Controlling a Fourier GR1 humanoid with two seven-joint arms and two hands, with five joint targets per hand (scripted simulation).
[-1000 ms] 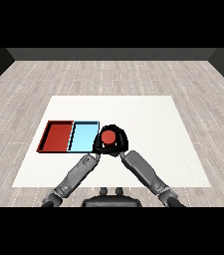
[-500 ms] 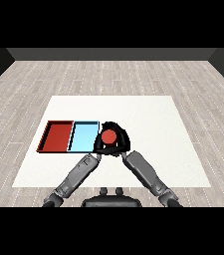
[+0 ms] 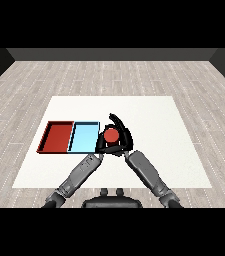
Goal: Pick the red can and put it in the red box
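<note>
A: Stage reached? Red can (image 3: 111,135) grasped, left hand holding it, right hand's fingers opening away from it, just right of the light blue tray (image 3: 84,137) over the white surface (image 3: 174,130); transfer to the red tray (image 3: 57,137) not yet done.

B: Left hand (image 3: 99,145)? Holding the can.

A: Tray contents? Both bare, nothing inside; two trays side by side, red at far left
</note>
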